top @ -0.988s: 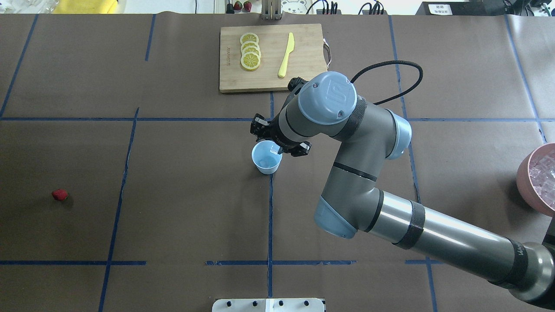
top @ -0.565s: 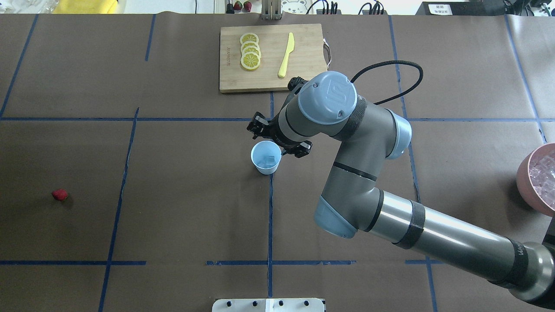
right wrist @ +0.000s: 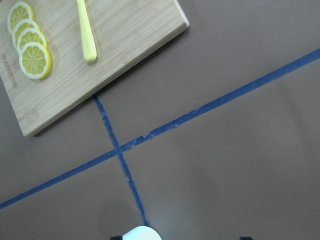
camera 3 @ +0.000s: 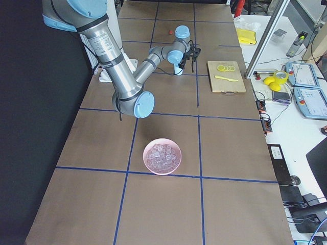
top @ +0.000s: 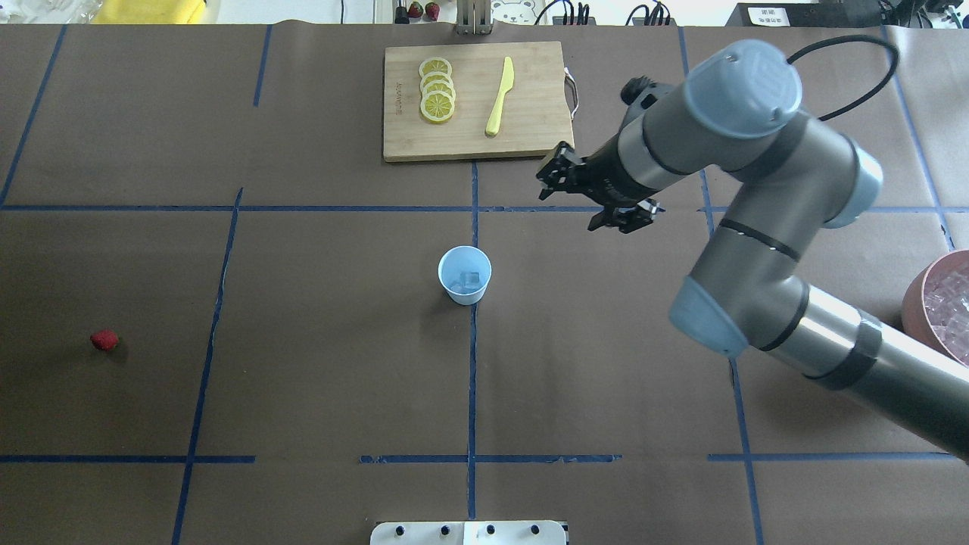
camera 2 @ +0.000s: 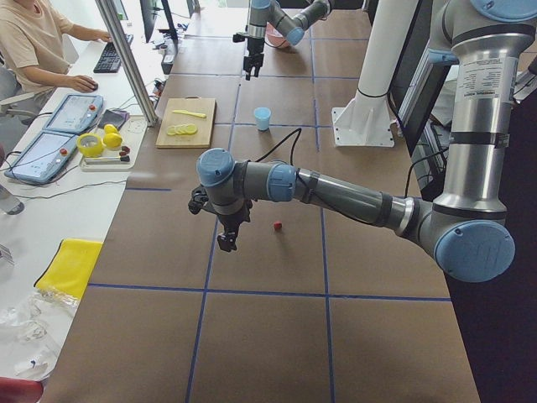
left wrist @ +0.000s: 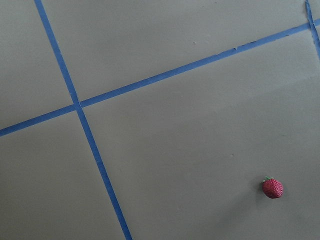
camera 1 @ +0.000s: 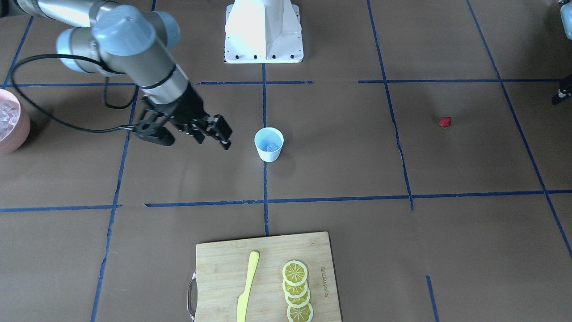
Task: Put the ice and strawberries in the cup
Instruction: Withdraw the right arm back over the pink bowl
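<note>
Your right gripper (top: 596,200) hangs spread wide, holding nothing. The cup (top: 464,274) stands upright, mouth up, well past its fingertips, with an ice cube (top: 473,279) inside; the right wrist camera catches only a sliver of rim. The strawberry (left wrist: 272,188) lies near the left gripper (camera 2: 226,240), green top up-left in that wrist view, long axis unclear. That gripper is wide open.

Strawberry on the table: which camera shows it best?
The left wrist-mounted view: the strawberry appears largest there, its red skin and green top clear. Overhead and front-facing views show only a small red blob; exterior left shows a speck; the right wrist view misses it.
</note>
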`<state>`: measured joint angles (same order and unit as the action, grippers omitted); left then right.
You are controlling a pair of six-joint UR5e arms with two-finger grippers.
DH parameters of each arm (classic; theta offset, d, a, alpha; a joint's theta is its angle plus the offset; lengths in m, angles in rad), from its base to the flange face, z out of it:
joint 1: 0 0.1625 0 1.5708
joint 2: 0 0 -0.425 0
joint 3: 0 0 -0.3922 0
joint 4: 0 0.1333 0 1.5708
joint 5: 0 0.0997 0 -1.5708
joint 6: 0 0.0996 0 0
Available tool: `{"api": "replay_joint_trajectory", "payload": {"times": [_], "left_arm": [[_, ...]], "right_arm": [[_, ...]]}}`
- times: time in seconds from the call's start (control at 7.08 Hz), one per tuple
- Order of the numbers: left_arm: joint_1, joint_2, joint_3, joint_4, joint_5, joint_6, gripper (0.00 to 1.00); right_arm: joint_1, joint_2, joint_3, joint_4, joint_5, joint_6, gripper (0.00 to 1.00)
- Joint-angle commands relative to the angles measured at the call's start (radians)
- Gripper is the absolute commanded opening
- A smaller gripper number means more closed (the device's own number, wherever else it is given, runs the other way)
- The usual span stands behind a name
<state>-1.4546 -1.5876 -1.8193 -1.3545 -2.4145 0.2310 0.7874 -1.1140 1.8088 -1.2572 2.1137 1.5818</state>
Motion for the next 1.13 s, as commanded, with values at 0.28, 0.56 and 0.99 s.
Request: {"api": "replay_joint_trajectory", "payload": {"times": [0.28, 0.56, 0.99], "left_arm": [[-0.001, 0.0, -0.006, 0.0, -0.002, -0.002, 1.0], [-0.001, 0.001, -0.006, 0.0, 0.0, -0.002, 1.0], [0.0, 0.0, 0.005, 0.0, -0.002, -0.002, 1.0]], "right_arm": [[0.228, -0.564, 0.23, 0.013, 0.069, -0.561, 0.84], [0.417, -0.758, 0.222, 0.015, 0.119, -0.94, 0.85], [0.498, -0.816, 0.1, 0.016, 0.129, -1.187, 0.88]]}}
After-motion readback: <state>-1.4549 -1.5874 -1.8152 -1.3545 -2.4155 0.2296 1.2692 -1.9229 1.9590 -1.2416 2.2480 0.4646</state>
